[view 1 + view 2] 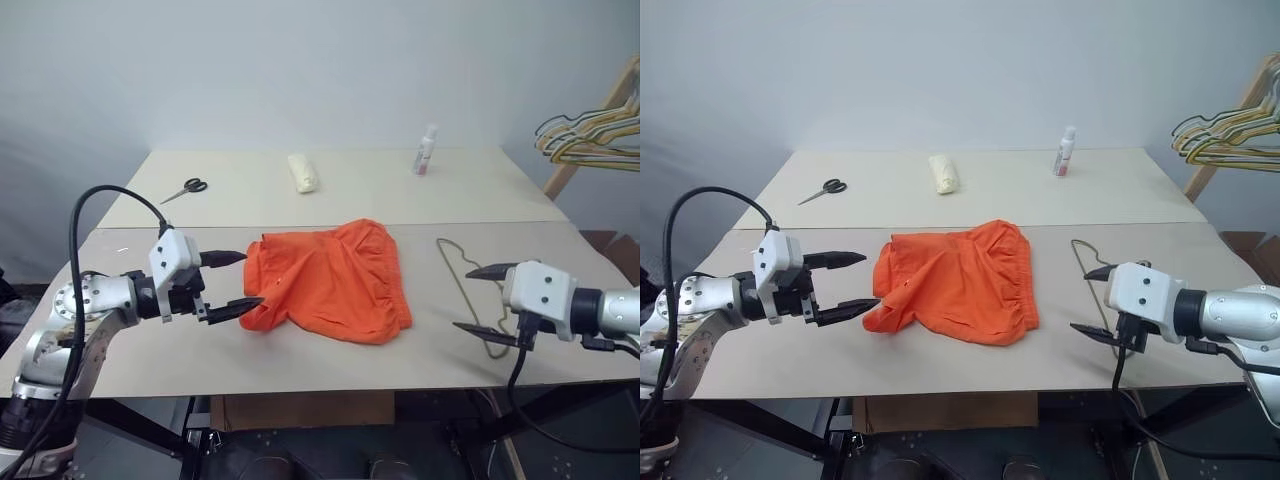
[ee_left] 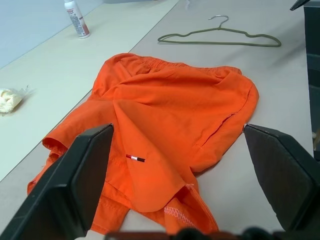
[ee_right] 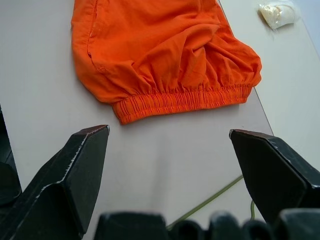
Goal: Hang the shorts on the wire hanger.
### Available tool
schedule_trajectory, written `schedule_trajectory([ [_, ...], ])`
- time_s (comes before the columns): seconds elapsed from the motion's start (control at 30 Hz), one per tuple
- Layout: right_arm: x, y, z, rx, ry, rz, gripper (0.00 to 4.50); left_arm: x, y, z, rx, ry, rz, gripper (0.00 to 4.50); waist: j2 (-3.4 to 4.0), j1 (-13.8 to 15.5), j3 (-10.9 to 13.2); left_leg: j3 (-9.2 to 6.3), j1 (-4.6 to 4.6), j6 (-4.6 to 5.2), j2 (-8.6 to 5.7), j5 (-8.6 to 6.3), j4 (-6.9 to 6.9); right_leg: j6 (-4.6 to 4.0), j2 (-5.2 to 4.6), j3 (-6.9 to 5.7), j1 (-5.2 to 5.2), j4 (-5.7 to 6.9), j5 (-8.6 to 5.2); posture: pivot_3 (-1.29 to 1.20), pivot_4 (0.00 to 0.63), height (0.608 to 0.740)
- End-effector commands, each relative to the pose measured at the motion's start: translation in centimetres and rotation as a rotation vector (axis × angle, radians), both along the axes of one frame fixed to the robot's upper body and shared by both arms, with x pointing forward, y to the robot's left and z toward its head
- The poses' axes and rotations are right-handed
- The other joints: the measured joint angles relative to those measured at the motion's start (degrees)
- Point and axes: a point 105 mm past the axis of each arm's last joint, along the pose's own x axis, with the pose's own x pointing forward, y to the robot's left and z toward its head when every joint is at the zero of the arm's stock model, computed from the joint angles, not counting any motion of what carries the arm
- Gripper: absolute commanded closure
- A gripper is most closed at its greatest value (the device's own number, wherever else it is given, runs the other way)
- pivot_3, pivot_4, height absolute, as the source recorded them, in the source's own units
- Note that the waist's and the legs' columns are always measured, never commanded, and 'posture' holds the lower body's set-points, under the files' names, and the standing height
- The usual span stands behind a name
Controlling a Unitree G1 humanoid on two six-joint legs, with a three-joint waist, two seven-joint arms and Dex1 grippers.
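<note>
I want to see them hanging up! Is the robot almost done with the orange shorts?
Not yet. Nothing looks done: the bright orange fabric shorts lie crumpled on the table, and the thin olive-gold wire hanger lies flat beside them, apart. Both the left gripper and right gripper are open and empty. Picking up, threading and hanging remain.

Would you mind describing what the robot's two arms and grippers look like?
Both arms are silver-grey metal with rounded joints. Each ends in a white boxy housing carrying two black, pointed, wedge-shaped fingers: the left gripper and the right gripper. A thick black cable arcs over the left arm; another hangs below the right wrist.
</note>
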Motion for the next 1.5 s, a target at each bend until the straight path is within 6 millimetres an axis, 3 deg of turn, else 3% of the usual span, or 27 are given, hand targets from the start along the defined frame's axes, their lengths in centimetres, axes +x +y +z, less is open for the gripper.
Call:
schedule_trajectory([
  [0.03,0.2,0.3,1.0,-0.002,-0.05,0.026,0.02,-0.2,-0.5,1.2,-0.007,-0.044,-0.024,0.0,-0.01,0.03,0.0,0.0,0.0,0.0,0.0,0.0,0.0,0.0,0.0,0.0,0.0,0.0,0.0,0.09,0.0,0.74],
  [0.53,0.6,0.3,0.8,-0.019,-0.064,0.029,0.02,-0.1,-0.7,0.9,0.022,-0.065,-0.016,0.0,-0.05,0.12,-0.01,0.0,0.02,0.0,0.0,0.0,0.0,0.0,0.0,0.0,0.03,0.0,0.0,0.08,0.0,0.74],
  [0.77,1.3,0.9,1.4,-0.043,-0.132,0.075,0.02,-0.1,-0.4,-0.3,0.08,-0.031,-0.019,0.0,-0.05,-0.26,-0.01,0.02,0.09,0.0,0.01,0.0,-0.02,-0.02,0.02,0.0,0.07,-0.01,-0.01,0.04,0.0,0.74],
  [0.93,1.4,2.8,-0.8,-0.14,-0.169,0.171,0.02,-0.5,0.2,-1.7,0.157,0.038,-0.061,0.0,-0.05,-0.52,-0.01,0.06,0.12,0.0,0.02,0.0,-0.02,-0.03,0.03,0.0,0.09,0.0,-0.01,0.01,0.0,0.74],
  [1.13,3.2,5.4,-4.7,-0.247,-0.228,0.273,0.02,-0.1,1.9,-2.6,0.263,0.077,-0.076,0.0,-0.14,-2.14,0.04,0.14,0.64,-0.01,0.03,0.0,-0.1,-0.09,0.09,0.01,0.58,-0.03,-0.07,0.0,0.0,0.74],
  [1.3,5.5,5.8,-7.0,-0.321,-0.251,0.281,0.02,-0.6,4.0,-2.6,0.32,0.1,-0.051,0.0,-0.17,-2.91,0.06,0.11,0.63,-0.02,0.04,0.0,-0.12,-0.1,0.11,0.01,0.52,0.0,-0.07,0.04,0.0,0.74],
  [1.5,5.8,6.3,-9.1,-0.335,-0.205,0.339,0.02,-1.8,5.5,-3.0,0.342,0.139,-0.023,0.0,-0.17,-2.87,0.07,0.06,0.61,-0.02,0.07,0.0,-0.15,-0.14,0.1,0.0,0.47,0.04,-0.09,0.07,0.0,0.74],
])
